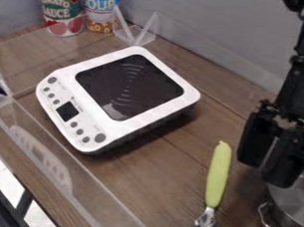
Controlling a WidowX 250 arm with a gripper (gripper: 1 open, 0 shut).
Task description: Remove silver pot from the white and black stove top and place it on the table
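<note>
The stove top (pixel 123 95) sits left of centre on the table (pixel 149 180), and its black cooking surface is bare. The silver pot (pixel 295 206) stands on the wood at the bottom right corner, partly cut off by the frame edge. My black gripper (pixel 276 162) hangs just above the pot's left rim. Its fingers are slightly apart, nothing is between them, and they are clear of the pot.
A green-handled metal spoon (pixel 214 187) lies on the table just left of the pot. Two food cans (pixel 54 4) (pixel 101 3) stand at the back left by the wall. A clear plastic barrier (pixel 57 162) runs along the front-left edge.
</note>
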